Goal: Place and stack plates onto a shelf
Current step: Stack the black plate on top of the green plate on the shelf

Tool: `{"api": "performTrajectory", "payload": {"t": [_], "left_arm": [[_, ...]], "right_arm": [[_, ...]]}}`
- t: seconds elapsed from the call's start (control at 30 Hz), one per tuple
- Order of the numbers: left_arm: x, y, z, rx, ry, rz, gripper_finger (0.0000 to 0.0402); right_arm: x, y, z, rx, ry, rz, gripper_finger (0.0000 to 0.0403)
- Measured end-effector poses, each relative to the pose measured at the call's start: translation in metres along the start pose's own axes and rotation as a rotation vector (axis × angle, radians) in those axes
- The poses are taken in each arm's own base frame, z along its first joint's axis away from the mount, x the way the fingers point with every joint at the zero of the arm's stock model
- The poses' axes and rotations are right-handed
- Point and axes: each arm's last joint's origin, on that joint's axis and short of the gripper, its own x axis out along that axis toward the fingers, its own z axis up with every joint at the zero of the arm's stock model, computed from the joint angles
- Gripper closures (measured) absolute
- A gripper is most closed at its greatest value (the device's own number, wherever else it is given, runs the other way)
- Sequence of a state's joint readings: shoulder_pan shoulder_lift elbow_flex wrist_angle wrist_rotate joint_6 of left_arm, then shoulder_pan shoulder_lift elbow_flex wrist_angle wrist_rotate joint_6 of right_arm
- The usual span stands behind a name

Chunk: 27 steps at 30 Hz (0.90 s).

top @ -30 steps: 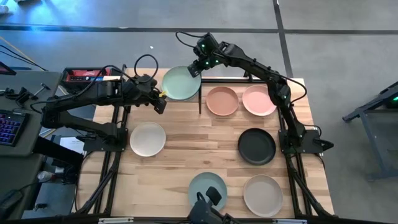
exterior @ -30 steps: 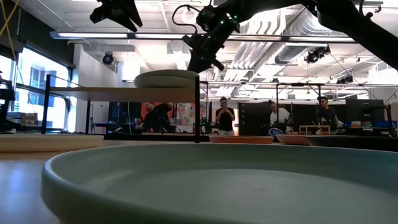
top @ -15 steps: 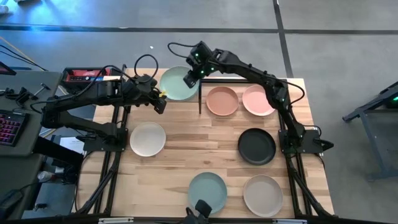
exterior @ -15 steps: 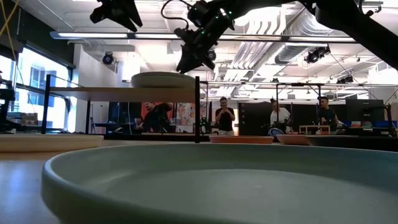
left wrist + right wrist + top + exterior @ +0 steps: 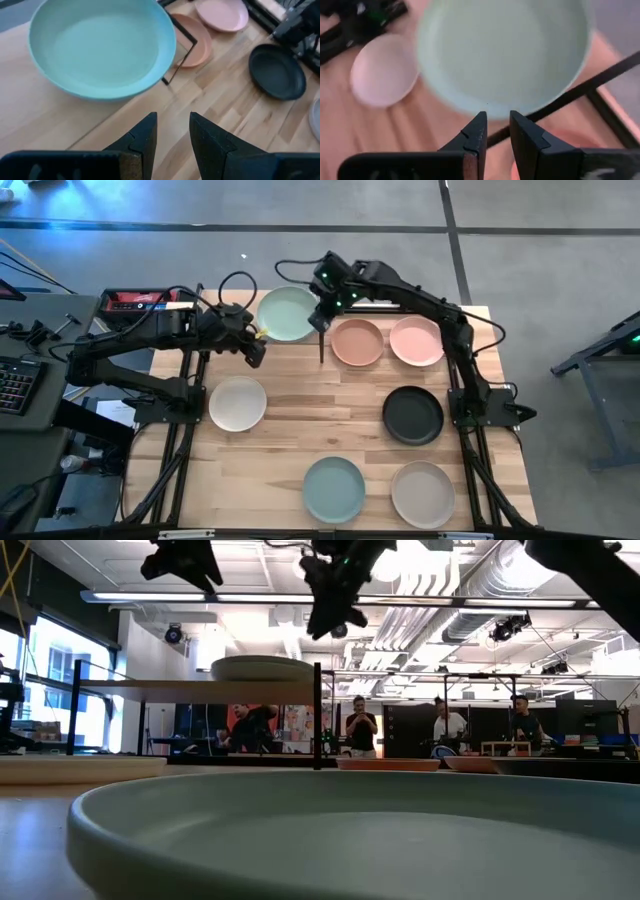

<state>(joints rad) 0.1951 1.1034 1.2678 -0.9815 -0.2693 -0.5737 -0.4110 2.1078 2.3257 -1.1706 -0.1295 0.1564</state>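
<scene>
A pale green plate [image 5: 288,313] rests flat on the shelf [image 5: 150,686], near its right end post; it also shows in the low view [image 5: 262,668] and in both wrist views [image 5: 100,45] [image 5: 505,50]. My right gripper [image 5: 320,318] [image 5: 498,125] hovers just off the plate's right rim, above the shelf, open by a narrow gap and holding nothing. In the low view it hangs clear above the plate [image 5: 325,625]. My left gripper [image 5: 257,352] [image 5: 172,127] waits over the shelf's near left side, fingers slightly apart and empty.
Six more plates lie on the tabletop: white [image 5: 237,402], salmon [image 5: 357,342], pink [image 5: 416,341], black [image 5: 412,415], teal [image 5: 333,488] and beige [image 5: 422,493]. The shelf's black post [image 5: 321,345] stands beside the salmon plate. People stand in the room behind [image 5: 362,730].
My right gripper went a little toward the table's left with the green plate's rim, then drew back to the right and up, off the plate. The plate slid slightly left along the shelf and now lies there alone.
</scene>
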Motion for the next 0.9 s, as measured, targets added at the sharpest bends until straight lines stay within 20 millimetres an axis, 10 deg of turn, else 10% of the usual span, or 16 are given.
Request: {"api": "performTrajectory", "payload": {"t": [0.9], "left_arm": [[0.027,-0.046,-0.034,0.29,0.266,-0.104,0.0298]], "right_arm": [[-0.039,0.178,-0.114,0.148,0.341,-0.143,0.0341]]}}
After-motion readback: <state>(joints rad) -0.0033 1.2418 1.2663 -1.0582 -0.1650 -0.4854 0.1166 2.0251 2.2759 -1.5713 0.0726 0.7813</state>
